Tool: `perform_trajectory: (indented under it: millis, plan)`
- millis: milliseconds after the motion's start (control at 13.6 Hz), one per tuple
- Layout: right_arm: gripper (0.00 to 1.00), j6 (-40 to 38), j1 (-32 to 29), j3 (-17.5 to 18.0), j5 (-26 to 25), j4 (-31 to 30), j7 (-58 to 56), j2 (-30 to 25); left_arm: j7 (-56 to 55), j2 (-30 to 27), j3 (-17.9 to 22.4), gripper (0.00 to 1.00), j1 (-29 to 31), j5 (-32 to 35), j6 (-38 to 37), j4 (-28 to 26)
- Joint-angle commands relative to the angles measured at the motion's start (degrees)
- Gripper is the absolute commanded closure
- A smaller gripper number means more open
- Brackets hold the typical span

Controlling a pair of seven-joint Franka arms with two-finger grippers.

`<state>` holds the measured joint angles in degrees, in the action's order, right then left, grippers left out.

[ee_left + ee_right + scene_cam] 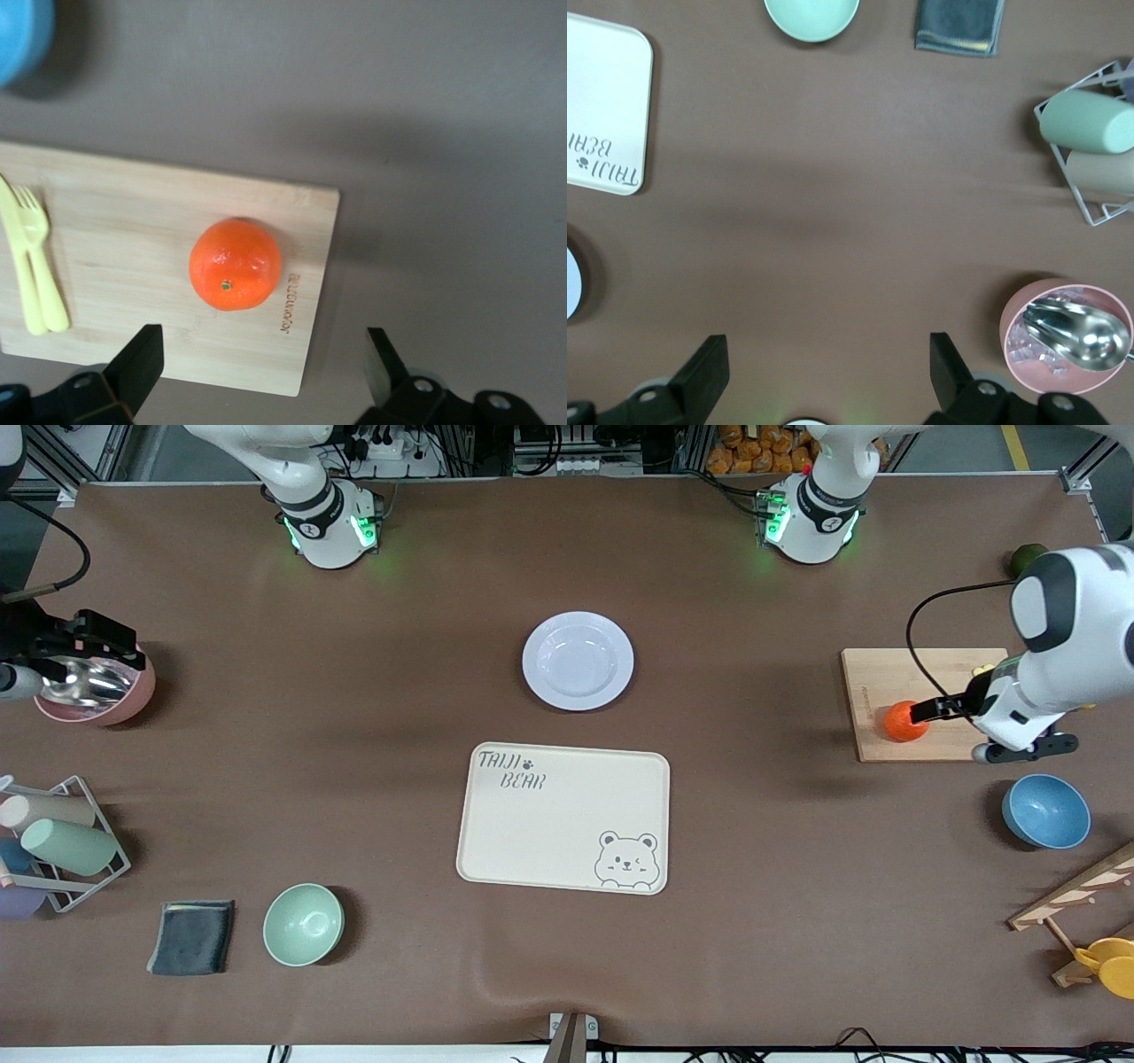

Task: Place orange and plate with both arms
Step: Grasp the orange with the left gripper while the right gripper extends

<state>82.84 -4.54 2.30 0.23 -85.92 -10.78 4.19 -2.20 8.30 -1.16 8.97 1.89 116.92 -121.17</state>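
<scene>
The orange (904, 722) lies on a wooden cutting board (864, 691) toward the left arm's end of the table. My left gripper (961, 713) hangs open over that board, well above the orange. In the left wrist view the orange (235, 264) sits ahead of the open left gripper (261, 354), untouched. The pale plate (620, 660) rests empty at the table's middle, farther from the front camera than the cream bear tray (563, 815). My right gripper (828, 354) waits open and empty high over bare table, at the left edge of the front view; a sliver of the plate (571, 283) shows in its wrist view.
A yellow fork (31, 257) lies on the board. A blue bowl (1045, 810), a dark green fruit (1028, 558) and a wooden rack (1076, 895) stand at the left arm's end. A pink bowl (97, 691), cup rack (62, 841), grey cloth (192, 936) and green bowl (303, 924) stand at the right arm's end.
</scene>
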Motion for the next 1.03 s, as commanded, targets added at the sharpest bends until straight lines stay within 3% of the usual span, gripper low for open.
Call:
perform_trajectory:
  millis: [0, 953]
  plan:
    - [0.00, -0.6, -1.4, 1.3, 0.6, -1.2, 0.3, 0.6, 0.1, 2.2, -0.5, 0.00, 1.6, 1.1, 0.8, 0.7]
    - [0.00, 0.8, -4.0, 1.2, 16.2, -10.4, 0.7, 6.9, -0.5, 10.2, -0.8, 0.00, 4.2, 5.4, 5.4, -0.3]
